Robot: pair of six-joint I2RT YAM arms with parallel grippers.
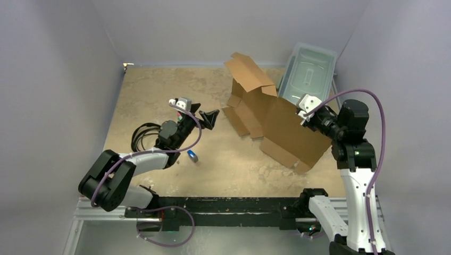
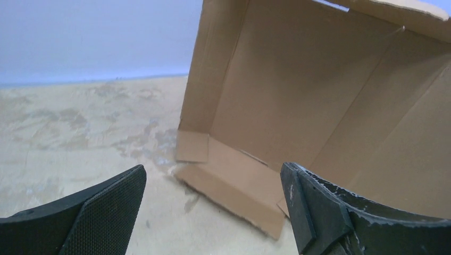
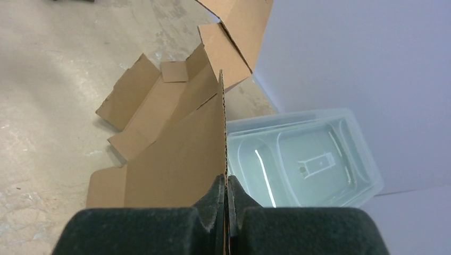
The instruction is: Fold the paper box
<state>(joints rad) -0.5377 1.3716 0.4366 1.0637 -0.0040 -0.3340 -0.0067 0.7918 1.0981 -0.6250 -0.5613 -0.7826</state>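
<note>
Paper box (image 1: 276, 122) stands half-raised at the table's (image 1: 159, 90) 2 o'clock, looks light, floppy at creases, best taken by panel edges: right gripper (image 3: 226, 192) pinches its top edge, left gripper (image 1: 210, 118) gapes empty at its 9 o'clock.

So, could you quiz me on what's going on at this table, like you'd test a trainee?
1. True or false: the left claw is gripping the paper box.
2. The right claw is: A) open and empty, B) shut on the box's upright edge, C) shut on nothing.
3. Fill in: beyond the box, near the far wall, lies a clear plastic ____.
Key: 1 false, its jaws stand open, apart from the box; 2 B; 3 bin.
</note>
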